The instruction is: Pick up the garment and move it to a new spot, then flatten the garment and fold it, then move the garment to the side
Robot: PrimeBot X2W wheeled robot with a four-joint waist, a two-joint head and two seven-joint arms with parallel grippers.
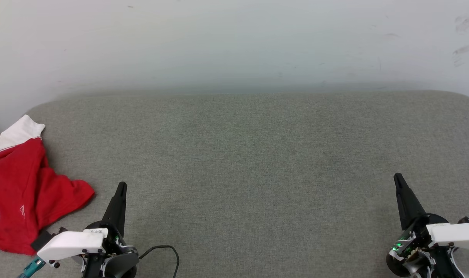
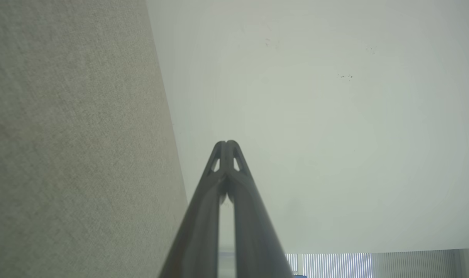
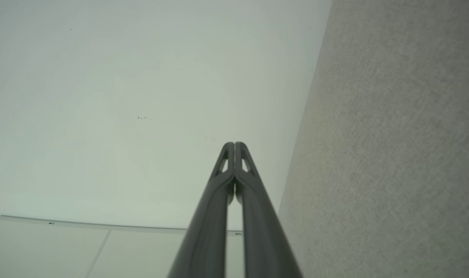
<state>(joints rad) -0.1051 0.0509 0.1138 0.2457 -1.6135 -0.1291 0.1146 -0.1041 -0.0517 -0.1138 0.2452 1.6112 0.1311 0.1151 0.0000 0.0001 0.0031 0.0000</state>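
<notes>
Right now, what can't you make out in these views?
Garment, head view: left edge cuts it off; full extent unknown.
Same garment: crumpled; folds hide any print.
Small white mark on it: too small to read.
Black cable, head view: bottom edge cuts off where it leads.

The big grey woven-fabric pad point(image 1: 257, 173) looks coarse and matt, kind of a tweedy weave. The crumpled red-and-white cloth jersey point(image 1: 24, 193) is a soft thin knit, creased, with no shine. The left gripper point(image 1: 121, 186) and right gripper point(image 1: 397, 177) look like dark moulded plastic, smooth with a dull satin sheen. The white plastic wrist cover point(image 1: 70, 243) is smooth and a bit glossy. The pale painted wall point(image 1: 234, 38) is matt and scuffed.
</notes>
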